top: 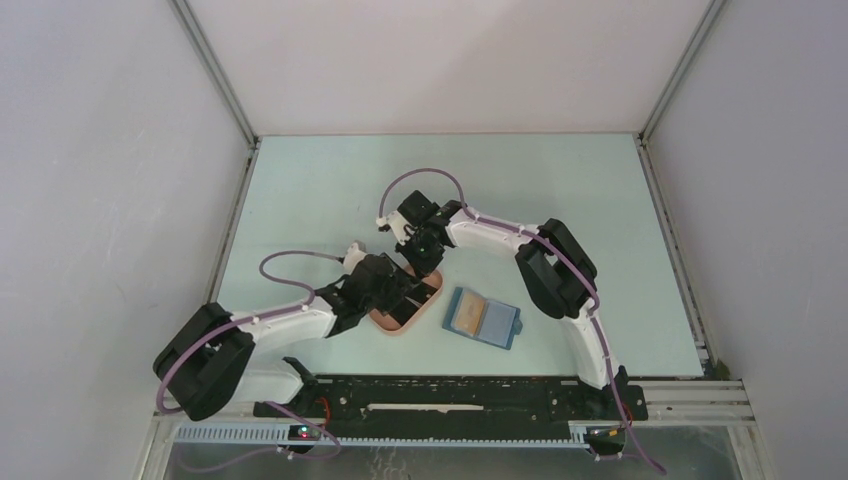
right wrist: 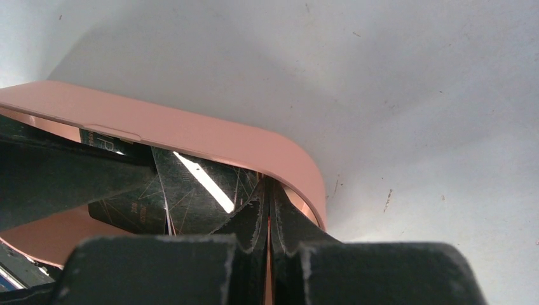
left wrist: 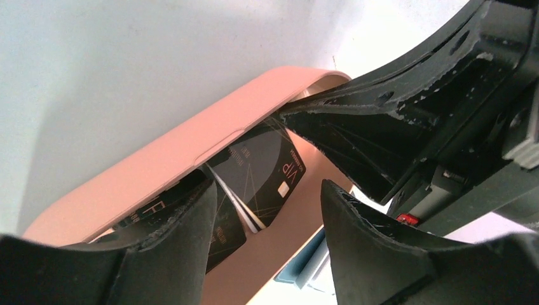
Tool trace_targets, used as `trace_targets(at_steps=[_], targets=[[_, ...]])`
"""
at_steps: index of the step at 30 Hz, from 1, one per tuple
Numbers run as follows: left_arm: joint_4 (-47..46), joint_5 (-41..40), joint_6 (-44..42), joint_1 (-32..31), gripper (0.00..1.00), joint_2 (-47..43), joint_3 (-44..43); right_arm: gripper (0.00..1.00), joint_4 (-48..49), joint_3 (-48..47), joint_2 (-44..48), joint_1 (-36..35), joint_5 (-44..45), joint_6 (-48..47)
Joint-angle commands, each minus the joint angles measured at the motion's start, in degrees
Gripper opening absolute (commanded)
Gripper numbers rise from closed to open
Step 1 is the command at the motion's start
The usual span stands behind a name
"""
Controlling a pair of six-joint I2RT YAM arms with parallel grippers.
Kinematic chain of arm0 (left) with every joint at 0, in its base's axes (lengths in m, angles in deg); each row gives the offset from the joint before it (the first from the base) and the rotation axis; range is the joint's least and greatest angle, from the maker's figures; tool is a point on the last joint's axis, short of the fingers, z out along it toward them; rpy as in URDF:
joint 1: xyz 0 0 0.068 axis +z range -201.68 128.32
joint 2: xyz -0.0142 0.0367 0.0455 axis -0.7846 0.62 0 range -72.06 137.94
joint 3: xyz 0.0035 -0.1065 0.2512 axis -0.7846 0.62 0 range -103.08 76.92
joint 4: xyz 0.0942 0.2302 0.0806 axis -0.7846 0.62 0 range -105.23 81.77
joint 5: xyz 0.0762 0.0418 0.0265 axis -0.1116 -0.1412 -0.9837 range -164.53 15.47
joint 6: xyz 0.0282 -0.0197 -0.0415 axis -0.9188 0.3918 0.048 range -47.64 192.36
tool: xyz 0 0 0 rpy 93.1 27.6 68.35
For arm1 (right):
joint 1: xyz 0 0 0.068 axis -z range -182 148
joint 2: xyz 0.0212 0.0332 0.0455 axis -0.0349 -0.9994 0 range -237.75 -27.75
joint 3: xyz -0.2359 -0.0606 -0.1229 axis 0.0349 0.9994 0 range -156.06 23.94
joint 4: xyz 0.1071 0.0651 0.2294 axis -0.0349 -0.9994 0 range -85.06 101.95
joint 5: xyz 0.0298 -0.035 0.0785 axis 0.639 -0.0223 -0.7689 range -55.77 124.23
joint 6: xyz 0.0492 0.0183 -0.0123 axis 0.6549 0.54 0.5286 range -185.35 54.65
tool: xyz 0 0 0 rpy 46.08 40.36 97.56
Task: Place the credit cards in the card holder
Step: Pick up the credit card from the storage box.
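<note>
In the pink tray (top: 393, 326) on the table (top: 330, 190): black credit cards (left wrist: 260, 171), fanned and overlapping by the wall. Just short of them, left end effector (left wrist: 268, 189) with jaws well apart, gripping nothing. Opposite, right end effector (right wrist: 268, 203) pinched shut at the tray's inner corner (nothing visibly held). Just right of the tray, not touching it: blue card holder (top: 487, 318), lying open.

A robot lab test cell, shown by plain white walls (top: 90, 150), metal frame posts (top: 215, 70), a pale-green surface (top: 330, 180) and a black robot-mounting rail (top: 450, 395).
</note>
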Motion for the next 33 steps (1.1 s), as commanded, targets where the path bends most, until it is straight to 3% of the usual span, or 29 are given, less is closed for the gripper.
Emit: trace_targets(at_steps=[1,7,27,33], targets=[[4.6,0.2,-0.2,-0.1,0.66,-4.2,0.7,0.03,-2.8,-1.0,-2.0,0.0,-1.5,0.1],[9.4,-1.6,1.4,-0.1,0.68,-8.7,1.3,0.03,-2.9,-1.1,-2.2,0.0,-2.2,0.2],[1.5,1.5,5.6,-0.1,0.68,2.9,1.4,0.03,-4.8,-2.2,-3.5,1.2,-8.7,1.6],[-0.8,1.5,5.9,0.0,0.66,1.6,2.7,0.03,-5.6,-2.8,-3.9,2.0,-12.5,2.2]])
